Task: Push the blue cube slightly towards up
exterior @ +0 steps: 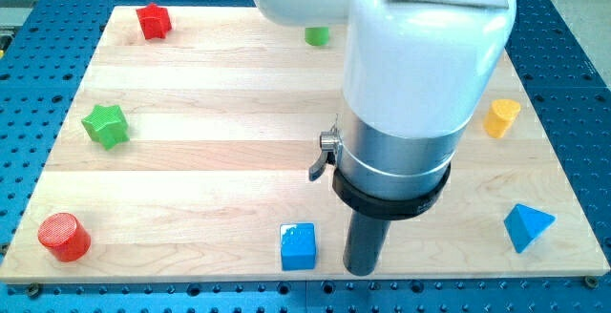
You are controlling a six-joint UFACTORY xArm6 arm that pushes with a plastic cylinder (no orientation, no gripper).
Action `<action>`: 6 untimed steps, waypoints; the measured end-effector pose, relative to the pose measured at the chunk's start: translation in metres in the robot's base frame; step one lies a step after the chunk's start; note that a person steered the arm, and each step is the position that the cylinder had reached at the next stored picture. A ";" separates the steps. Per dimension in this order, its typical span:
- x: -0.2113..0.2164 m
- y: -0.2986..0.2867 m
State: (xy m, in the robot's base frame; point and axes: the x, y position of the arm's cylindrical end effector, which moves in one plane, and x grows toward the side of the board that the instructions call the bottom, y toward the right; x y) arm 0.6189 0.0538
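Care is needed: my tip [362,271], a bare rod with no claw to open or hold anything, must slip beneath the blue cube [298,245] near the worktop's [191,170] bottom edge before nudging gently up.

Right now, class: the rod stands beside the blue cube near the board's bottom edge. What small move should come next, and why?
Probably slide my tip round beneath the blue cube, toward the view's bottom-left. The tip stands apart from the cube on the view's right, about level with its lower edge, so pushing from here would send it sideways, not up. Little board remains below the cube, so room is tight.
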 end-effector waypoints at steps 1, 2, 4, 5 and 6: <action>-0.001 -0.009; -0.001 -0.095; -0.001 -0.185; -0.001 -0.209; -0.011 -0.200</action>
State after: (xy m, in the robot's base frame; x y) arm 0.6078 -0.1458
